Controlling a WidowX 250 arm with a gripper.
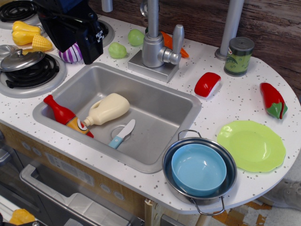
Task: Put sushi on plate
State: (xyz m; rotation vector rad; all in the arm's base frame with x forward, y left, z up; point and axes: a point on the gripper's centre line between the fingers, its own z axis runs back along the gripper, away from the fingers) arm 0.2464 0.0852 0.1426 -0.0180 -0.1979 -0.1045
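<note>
The sushi (207,84), a small piece with a glossy red top and a white base, lies on the speckled counter right of the sink. The lime-green plate (251,145) lies flat and bare near the counter's front right edge, below and to the right of the sushi. My black gripper (77,35) hangs at the far upper left between the stove and the sink, far from the sushi and the plate. Its fingers point down and I cannot see how they stand. It seems to hold nothing.
The sink (183,106) holds a red ketchup bottle (63,114), a cream bottle (107,109) and a toy knife (122,133). A steel pot (169,162) with a light blue bowl (198,169) stands left of the plate. Nearby are a red chili pepper (273,100), a can (238,56) and the faucet (157,44).
</note>
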